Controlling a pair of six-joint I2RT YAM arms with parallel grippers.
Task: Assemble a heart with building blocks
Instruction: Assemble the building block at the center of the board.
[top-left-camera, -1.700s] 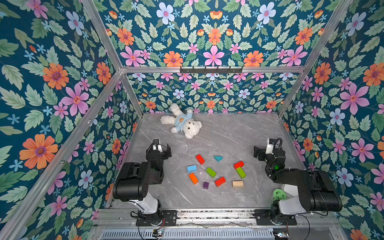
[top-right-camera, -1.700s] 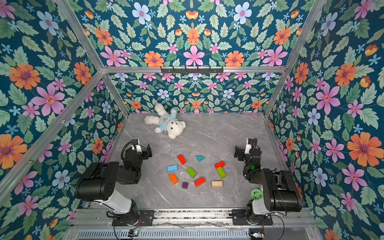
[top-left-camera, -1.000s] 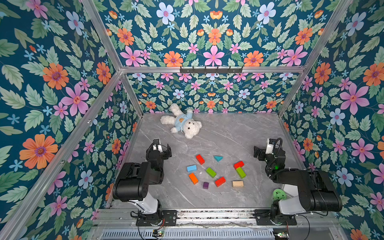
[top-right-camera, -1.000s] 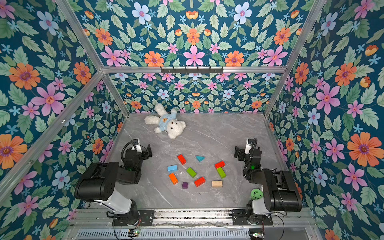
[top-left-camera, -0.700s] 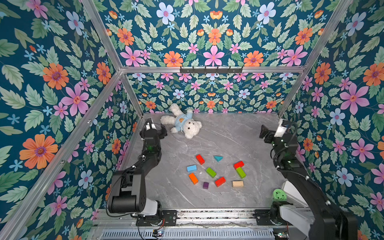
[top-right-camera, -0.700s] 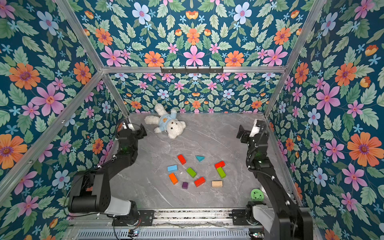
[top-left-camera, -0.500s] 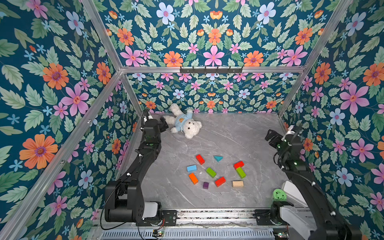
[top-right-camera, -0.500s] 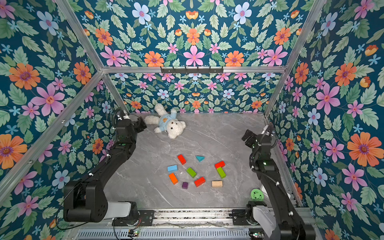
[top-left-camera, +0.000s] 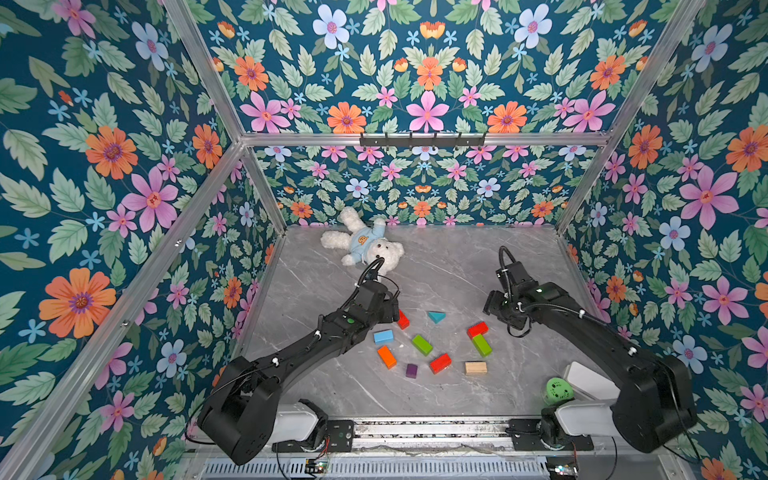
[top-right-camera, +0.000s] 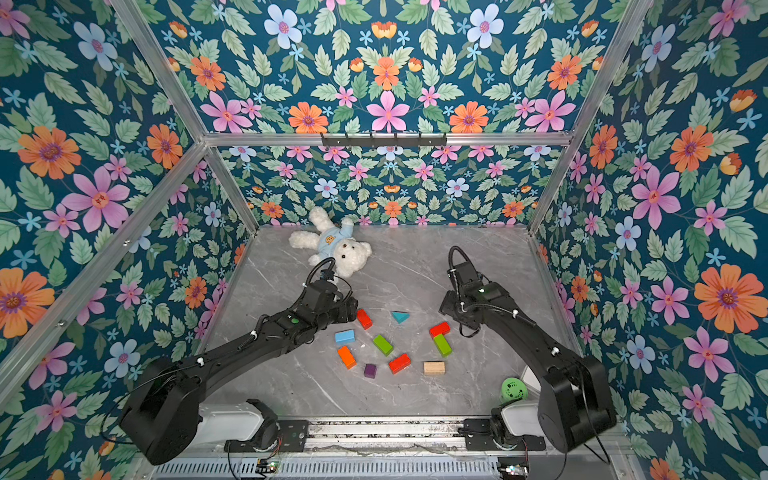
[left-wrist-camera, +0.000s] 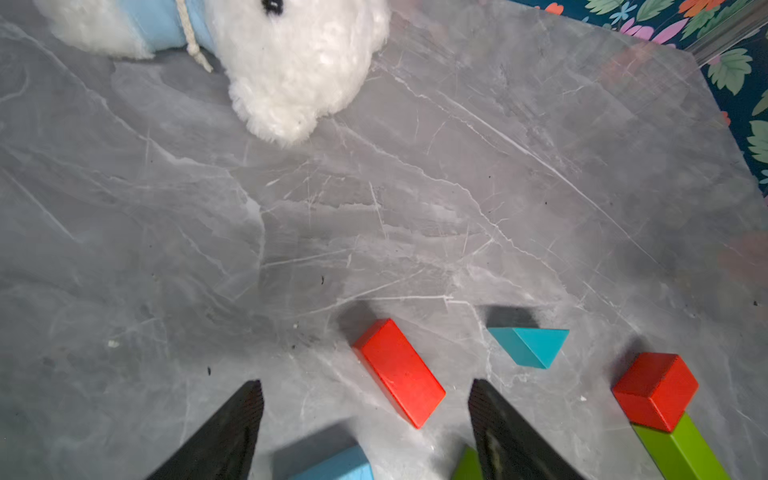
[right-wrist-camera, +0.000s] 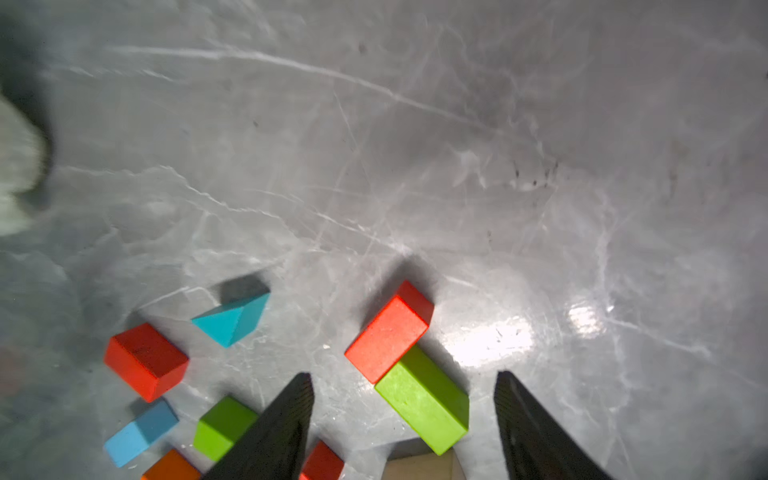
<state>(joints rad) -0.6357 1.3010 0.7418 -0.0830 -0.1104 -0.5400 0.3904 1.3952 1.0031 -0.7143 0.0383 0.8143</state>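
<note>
Holds the left pincer (left-wrist-camera: 365, 384) apart and empty just behind a red brick (left-wrist-camera: 399, 372), long axis slanting across the gap. Holds the right pincer (right-wrist-camera: 404, 374) apart too, a green brick (right-wrist-camera: 422, 399) below its tips, touching a second red brick (right-wrist-camera: 388, 332) on the bench (top-left-camera: 436, 266).

We see a grey marbled surface (top-left-camera: 449, 266) with a white teddy bear (top-left-camera: 365, 247) lying near its far edge. Scattered mid-surface lie a teal triangle (top-left-camera: 436, 317), a light blue brick (top-left-camera: 383, 336), an orange brick (top-left-camera: 386, 357), a purple cube (top-left-camera: 411, 370), a plain-wood brick (top-left-camera: 476, 367), a far red brick (top-left-camera: 402, 320), a near red brick (top-left-camera: 440, 363) and a middle green brick (top-left-camera: 422, 345). A right red brick (top-left-camera: 478, 329) touches a right green brick (top-left-camera: 481, 345). A green perforated ball (top-left-camera: 559, 390) rests near the front right corner.
</note>
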